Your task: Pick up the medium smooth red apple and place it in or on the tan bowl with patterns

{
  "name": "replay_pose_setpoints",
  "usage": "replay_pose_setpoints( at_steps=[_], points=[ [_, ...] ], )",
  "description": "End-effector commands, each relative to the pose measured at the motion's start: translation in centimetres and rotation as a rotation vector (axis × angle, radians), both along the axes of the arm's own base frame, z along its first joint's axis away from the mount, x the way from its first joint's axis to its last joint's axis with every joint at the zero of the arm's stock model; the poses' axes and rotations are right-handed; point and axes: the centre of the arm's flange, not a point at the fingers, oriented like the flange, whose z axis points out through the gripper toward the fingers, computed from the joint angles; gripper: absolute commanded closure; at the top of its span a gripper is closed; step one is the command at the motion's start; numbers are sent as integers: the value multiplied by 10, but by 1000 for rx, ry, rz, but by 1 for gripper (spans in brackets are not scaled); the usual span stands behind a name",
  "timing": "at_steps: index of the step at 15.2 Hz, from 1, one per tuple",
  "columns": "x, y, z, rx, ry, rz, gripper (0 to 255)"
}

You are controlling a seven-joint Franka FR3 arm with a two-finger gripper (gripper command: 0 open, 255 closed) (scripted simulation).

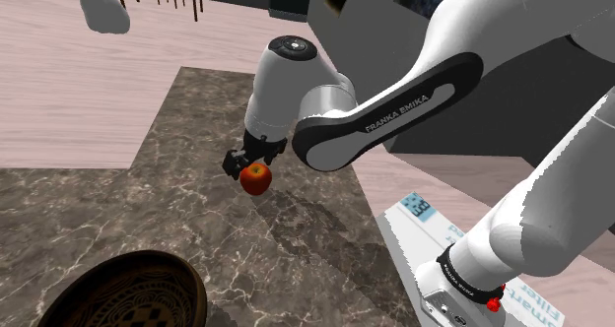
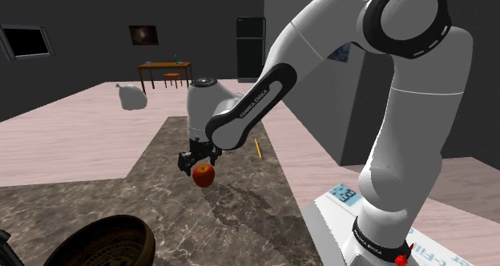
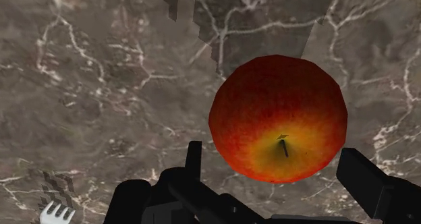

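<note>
— Where is the apple point(image 1: 256, 180) sitting?
— On the worktop's point(image 1: 118, 207) middle; the gripper's point(image 1: 252, 169) fingers are open, not yet gripping it.
— Carrying it, once gripped?
— I'd be staying high and level toward the bowl point(image 1: 182, 274) by the worktop's near edge, releasing only over its centre. The picture's edge is cutting the bowl off, hiding its depth.

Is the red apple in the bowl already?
No, the apple is sitting by the open end effector on the marble counter, well apart from the bowl.
</note>
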Motion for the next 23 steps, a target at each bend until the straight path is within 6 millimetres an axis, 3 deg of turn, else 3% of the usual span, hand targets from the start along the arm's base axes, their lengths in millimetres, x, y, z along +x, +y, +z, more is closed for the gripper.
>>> replay_pose_setpoints(
  at_steps=[1, 4, 5, 14, 23],
  points=[
    [0, 0, 0, 0, 0, 0, 0],
    [0, 0, 0, 0, 0, 0, 0],
    [0, 0, 0, 0, 0, 0, 255],
    [0, 0, 0, 0, 0, 0, 255],
    [0, 0, 47, 0, 0, 0, 255]
  ],
)
